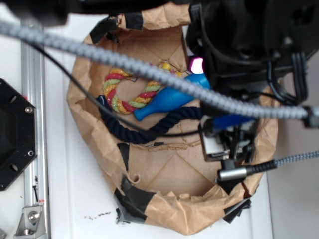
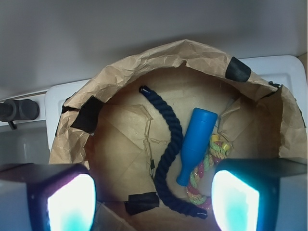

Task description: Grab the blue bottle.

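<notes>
The pincer point(image 2: 154, 202) is seen spread wide in the wrist view, its two glowing fingers point(image 2: 71, 204) standing at the lower left and lower right corners with nothing held between them. It is held above the inside of a crumpled brown paper bag point(image 2: 120, 77), apart from everything lying in it.

Below and between the fingers, the blue bottle point(image 2: 195, 144) is seen lying on its side on the bag's floor, its narrow neck and flared lip turned toward the camera and its wide base pointing away. Along its left side a dark navy rope point(image 2: 169, 154) is laid in a long curve, just beside the bottle and perhaps touching it near the neck, though the contact cannot be made out for certain. On the bottle's right a multicoloured braided rope point(image 2: 204, 168) is tucked close against it.

In the exterior view the bottle point(image 1: 169, 99) is found near the middle of the bag point(image 1: 84, 129), between the braided rope point(image 1: 124, 92) and the navy rope point(image 1: 149, 130). The bag's rim is patched with strips of black tape point(image 1: 132, 196). The bag is set on a white bench point(image 1: 75, 199), and a grey braided cable point(image 1: 99, 54) is stretched across the foreground.
</notes>
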Controlling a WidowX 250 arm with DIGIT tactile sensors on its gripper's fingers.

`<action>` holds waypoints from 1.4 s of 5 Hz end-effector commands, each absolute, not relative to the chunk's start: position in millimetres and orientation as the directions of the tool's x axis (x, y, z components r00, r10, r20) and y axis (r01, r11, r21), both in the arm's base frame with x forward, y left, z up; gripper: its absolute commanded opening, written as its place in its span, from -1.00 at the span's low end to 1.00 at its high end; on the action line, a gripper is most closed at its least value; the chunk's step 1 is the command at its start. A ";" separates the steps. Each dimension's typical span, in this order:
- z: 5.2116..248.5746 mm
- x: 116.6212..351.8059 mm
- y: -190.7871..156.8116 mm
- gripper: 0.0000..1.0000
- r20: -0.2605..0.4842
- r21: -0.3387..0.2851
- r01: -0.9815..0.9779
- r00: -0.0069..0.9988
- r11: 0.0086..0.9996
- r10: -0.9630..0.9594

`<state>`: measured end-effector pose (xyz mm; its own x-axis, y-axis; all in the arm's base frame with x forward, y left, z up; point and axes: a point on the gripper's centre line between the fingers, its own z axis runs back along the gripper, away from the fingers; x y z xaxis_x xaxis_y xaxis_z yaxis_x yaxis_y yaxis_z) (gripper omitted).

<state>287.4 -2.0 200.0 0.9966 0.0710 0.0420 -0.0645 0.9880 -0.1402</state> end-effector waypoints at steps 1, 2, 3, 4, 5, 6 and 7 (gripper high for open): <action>113.7 265.4 22.7 1.00 0.121 -0.113 0.067 0.991 0.991 -0.053; 72.9 263.6 26.2 1.00 0.133 -0.054 0.096 0.987 0.994 -0.088; 56.7 272.7 35.4 1.00 0.125 0.009 0.092 0.988 0.996 -0.093; 43.7 286.1 32.3 1.00 0.078 0.091 0.127 0.988 0.988 -0.134; 27.0 285.0 37.8 0.03 0.008 0.120 0.146 0.989 0.982 -0.148; 32.6 282.4 38.1 -1.00 0.009 0.108 0.143 0.989 0.984 -0.145; 48.5 278.1 34.5 -1.00 0.036 0.136 0.136 0.989 0.981 -0.142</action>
